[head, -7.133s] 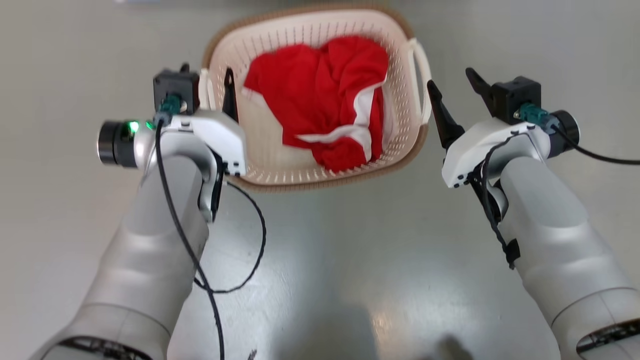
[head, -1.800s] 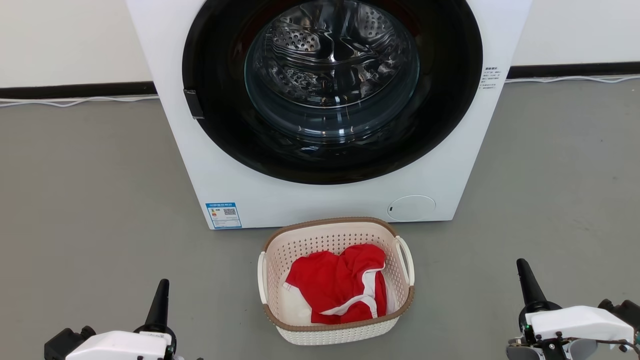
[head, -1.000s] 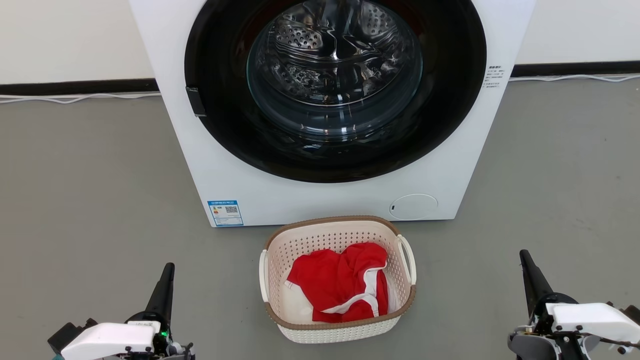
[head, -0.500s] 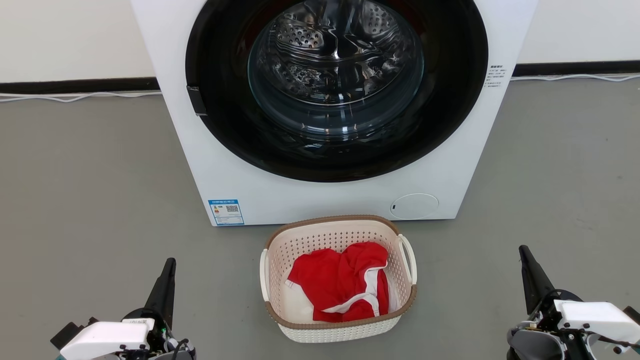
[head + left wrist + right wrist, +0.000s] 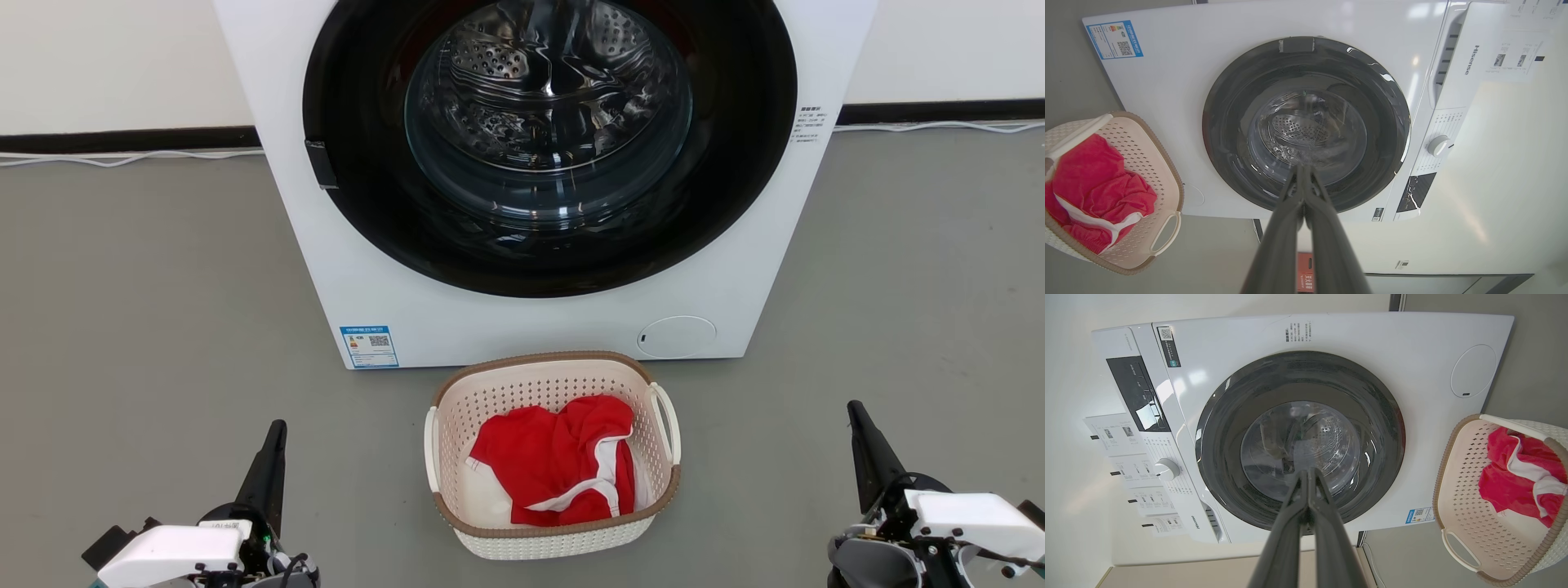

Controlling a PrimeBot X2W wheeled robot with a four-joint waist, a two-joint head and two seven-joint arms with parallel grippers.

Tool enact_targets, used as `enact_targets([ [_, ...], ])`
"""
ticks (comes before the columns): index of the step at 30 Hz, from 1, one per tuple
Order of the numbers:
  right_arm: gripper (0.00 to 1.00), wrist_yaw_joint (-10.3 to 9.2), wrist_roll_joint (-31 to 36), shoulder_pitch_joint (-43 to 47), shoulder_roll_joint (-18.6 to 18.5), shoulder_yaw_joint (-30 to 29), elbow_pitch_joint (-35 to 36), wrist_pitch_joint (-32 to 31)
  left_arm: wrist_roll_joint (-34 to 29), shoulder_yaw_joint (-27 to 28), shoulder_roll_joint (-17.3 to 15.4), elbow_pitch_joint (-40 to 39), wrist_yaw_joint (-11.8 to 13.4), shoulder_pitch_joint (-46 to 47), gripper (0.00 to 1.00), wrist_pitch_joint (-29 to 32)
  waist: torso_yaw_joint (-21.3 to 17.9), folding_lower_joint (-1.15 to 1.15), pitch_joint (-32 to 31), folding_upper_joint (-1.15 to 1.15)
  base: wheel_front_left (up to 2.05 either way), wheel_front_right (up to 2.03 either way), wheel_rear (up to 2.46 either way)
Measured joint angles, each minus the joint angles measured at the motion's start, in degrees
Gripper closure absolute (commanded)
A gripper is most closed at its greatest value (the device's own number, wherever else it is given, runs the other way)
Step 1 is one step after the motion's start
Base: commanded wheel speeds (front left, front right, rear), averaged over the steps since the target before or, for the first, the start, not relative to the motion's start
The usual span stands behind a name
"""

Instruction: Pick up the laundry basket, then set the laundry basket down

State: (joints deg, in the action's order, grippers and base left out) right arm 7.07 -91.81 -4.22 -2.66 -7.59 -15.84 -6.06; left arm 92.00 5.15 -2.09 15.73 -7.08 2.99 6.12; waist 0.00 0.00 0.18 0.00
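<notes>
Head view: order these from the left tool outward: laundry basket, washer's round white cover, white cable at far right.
From the left tool:
1. laundry basket, on the floor to its right.
2. round white cover, lower right of the washer.
3. white cable, far right by wall.

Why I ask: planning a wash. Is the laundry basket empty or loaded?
Loaded: the laundry basket holds a crumpled red garment with white trim.

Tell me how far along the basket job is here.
Done, apparently: the laundry basket sits on the floor before the washing machine, red garment inside. In hand: nothing; left gripper and right gripper are shut, empty, clear of its handles. Left: seemingly nothing, unless the lift hasn't started.
</notes>
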Motion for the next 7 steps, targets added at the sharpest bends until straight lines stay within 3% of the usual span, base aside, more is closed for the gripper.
enact_targets([
  [7, 1.0, 0.0, 0.0, 0.0, 0.0, 0.0, 0.0, 0.0, 0.2, 0.0, 0.0, 0.0, 0.0, 0.0, 1.0, 0.0, 0.0, 0.0, 0.0, 0.0, 0.0, 0.0, 0.0],
])
